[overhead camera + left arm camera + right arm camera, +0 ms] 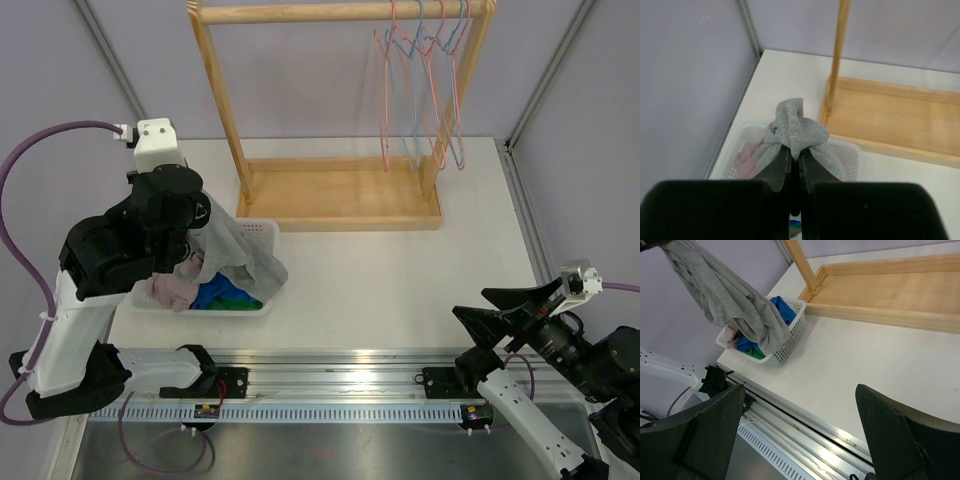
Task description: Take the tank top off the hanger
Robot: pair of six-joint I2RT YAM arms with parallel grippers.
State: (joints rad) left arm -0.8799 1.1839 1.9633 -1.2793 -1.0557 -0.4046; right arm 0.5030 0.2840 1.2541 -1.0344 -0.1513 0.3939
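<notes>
Clamped jaws of the left gripper are seen pinching a bunched fold of the grey tank top. The garment is held up over the white basket, with its lower end draped down onto the pink, blue and green clothes inside. The hangers are hung well apart from it on the wooden rack at the far side of the table. The right gripper is held high up near the table's near edge, its jaws spread wide apart around nothing.
</notes>
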